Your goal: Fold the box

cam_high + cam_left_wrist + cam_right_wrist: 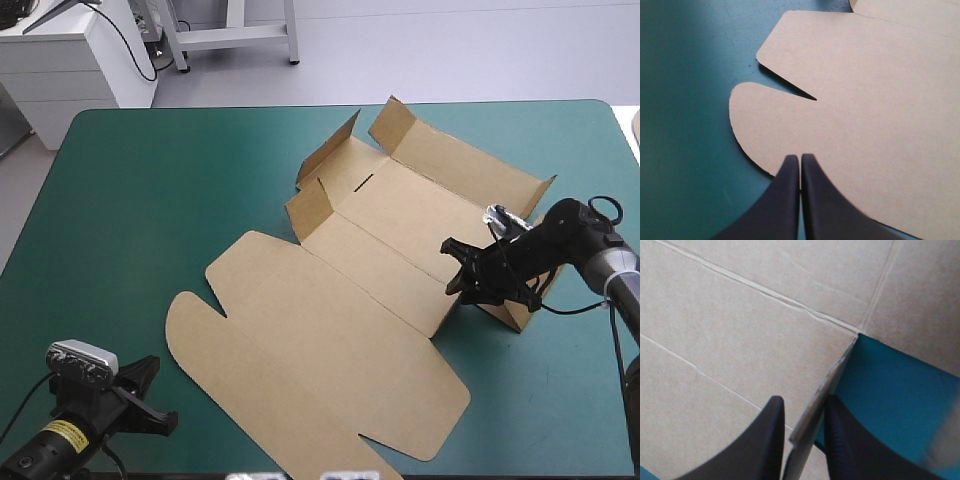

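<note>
While brown box (340, 300) lies creased, flat on teal-green worktop (130, 190), far walls raised, right end effector (455, 268) closes around its thin right flap edge; left end effector (800, 159) closed beside its rounded corner.

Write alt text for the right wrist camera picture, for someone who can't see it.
The right gripper, two broad black curved fingers, is closing around the thin edge of a flap of the brown cardboard box. Creased brown board fills most of the view ahead of the fingers, and the teal-green table cover shows beside the flap.
</note>
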Robot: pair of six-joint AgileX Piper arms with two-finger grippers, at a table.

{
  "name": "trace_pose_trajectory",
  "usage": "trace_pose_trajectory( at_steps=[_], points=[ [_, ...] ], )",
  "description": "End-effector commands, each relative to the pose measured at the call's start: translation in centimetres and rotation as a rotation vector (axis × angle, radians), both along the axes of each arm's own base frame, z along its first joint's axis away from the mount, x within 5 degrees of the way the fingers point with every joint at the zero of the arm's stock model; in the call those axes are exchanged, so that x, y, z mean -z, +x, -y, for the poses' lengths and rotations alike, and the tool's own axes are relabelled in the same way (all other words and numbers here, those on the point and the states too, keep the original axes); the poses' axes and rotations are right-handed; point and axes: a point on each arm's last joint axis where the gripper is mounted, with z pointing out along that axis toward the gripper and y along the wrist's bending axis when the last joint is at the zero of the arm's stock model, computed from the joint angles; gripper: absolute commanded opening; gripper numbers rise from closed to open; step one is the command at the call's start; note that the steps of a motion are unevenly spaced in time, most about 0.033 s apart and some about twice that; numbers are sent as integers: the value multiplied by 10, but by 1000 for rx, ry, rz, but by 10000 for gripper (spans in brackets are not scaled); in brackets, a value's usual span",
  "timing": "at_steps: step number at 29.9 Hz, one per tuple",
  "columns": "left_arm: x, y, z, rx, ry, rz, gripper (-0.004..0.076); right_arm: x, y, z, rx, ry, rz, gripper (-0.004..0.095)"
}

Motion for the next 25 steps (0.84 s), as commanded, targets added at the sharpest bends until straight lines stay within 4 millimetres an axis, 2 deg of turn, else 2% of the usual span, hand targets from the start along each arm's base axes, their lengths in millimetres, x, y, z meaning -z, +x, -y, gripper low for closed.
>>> trace_pose_trajectory(
  at_steps=[1, 9, 14, 20, 25],
  points=[
    [-12, 3, 2, 3, -47, 68, -8, -17, 3, -2, -14, 8, 98, 2],
    [-12, 3, 2, 3, -47, 68, -8, -20, 6, 2, -74, -57, 157, -18],
    [-13, 3, 2, 3, -48, 68, -8, -39, 16, 19, -224, -309, 263, -18],
    [-13, 3, 2, 2, -49, 68, -8, -71, 35, 34, -442, -571, 411, -15],
    [-13, 3, 2, 2, -49, 68, -8, -73, 62, 35, -624, -650, 454, -15]
  ],
)
